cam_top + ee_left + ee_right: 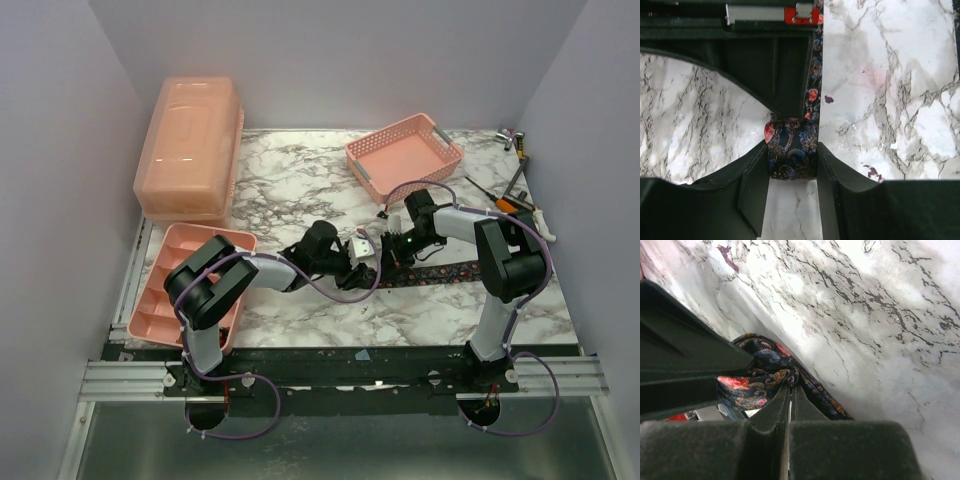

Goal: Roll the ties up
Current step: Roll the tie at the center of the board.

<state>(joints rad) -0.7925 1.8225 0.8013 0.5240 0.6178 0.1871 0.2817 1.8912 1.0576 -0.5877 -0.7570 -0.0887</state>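
Closest to the overhead camera ran the mounting rail (340,375) with both arm bases at six o'clock, and beyond it the marble table (300,180) filled the view. A lidded peach box (190,145) stood at ten o'clock, a divided pink tray (210,233) lay at eight, an open pink basket (390,132) sat at one, and some hand tools (515,185) were scattered at two. From the table's middle the tie (450,272) stretched flat toward three o'clock, its inner end already wound into a small coil (792,150). The left gripper (792,160) was clamped on that coil, one finger pressed against each flank. The right gripper (790,387) had its fingers drawn together at the point where the flat strip left the roll. It seemed to nip a fold of cloth there, though the bite itself was hard to make out. The two claws worked almost touching, so a small misjudged swing could knock one into the other. The coil looked soft and only a few turns deep. If the left fingers eased off before the next wrap was seated, it would probably spring open. If the right fingers dragged the strip off-line, the layers could telescope sideways. A lilac cable (330,285) sagged near the work and might snag.
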